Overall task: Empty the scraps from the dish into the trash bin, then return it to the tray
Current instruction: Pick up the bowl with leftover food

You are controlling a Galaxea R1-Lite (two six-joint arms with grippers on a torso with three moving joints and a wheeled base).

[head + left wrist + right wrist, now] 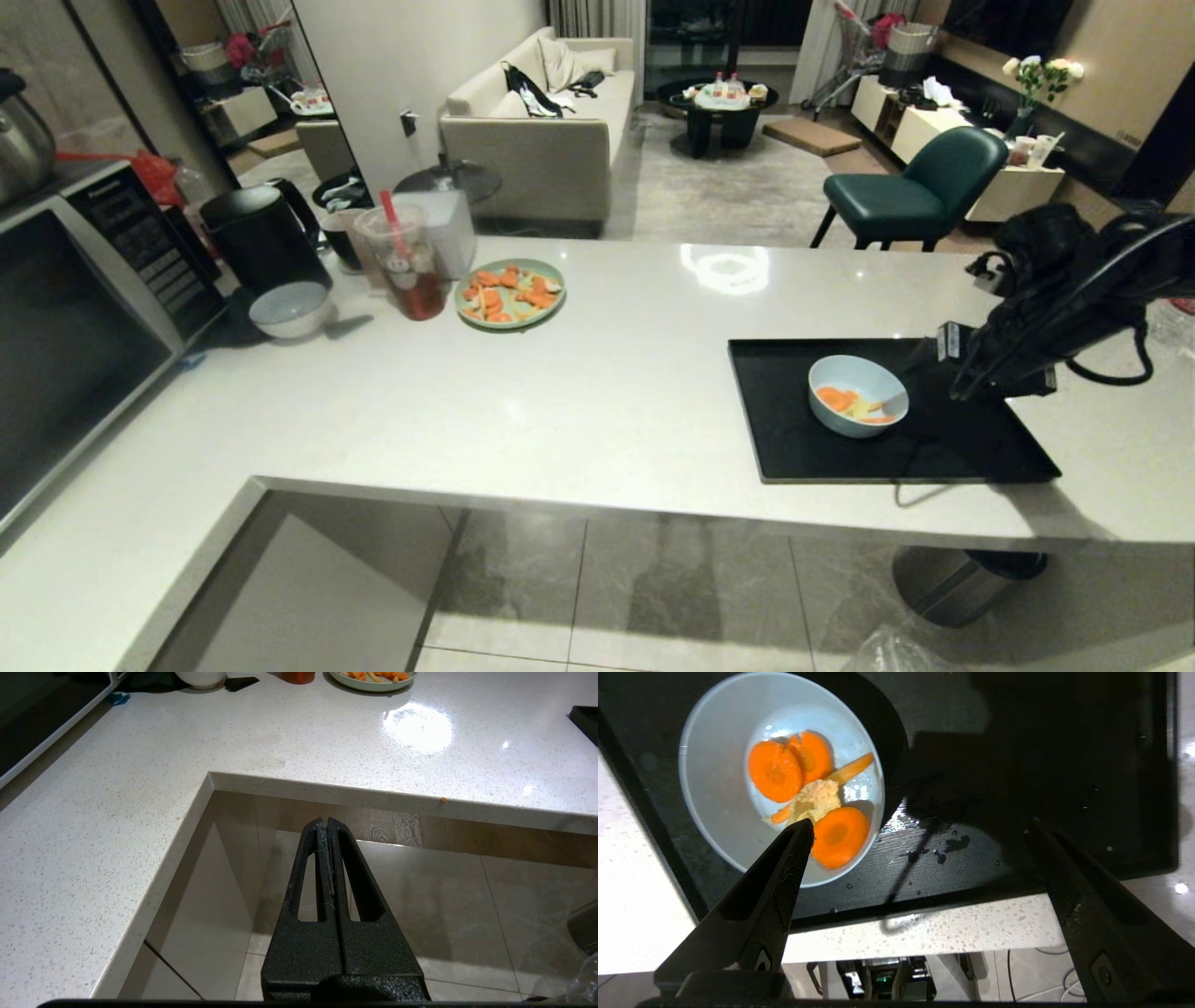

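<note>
The light-blue dish [857, 395] stands on the black tray [971, 448] near the counter's front right edge. In it lie the scraps [808, 791]: orange carrot slices and a pale yellowish bit. My right gripper [919, 825] hangs open just above the tray beside the dish [719, 788], one fingertip [796, 840] over its rim and the other over bare tray [1111, 765], holding nothing. In the head view the right gripper [957, 373] sits right of the dish. The trash bin and a clear bag show, on the floor below. My left gripper [325, 822] is shut and parked out of the head view.
A green plate of carrot pieces [510, 292], a cup with a red drink [411, 266], a white ribbed bowl [290, 308], a black kettle [261, 233] and a microwave [84, 308] stand at the counter's left. A black-lidded steel cylinder [962, 583] stands on the floor under the counter.
</note>
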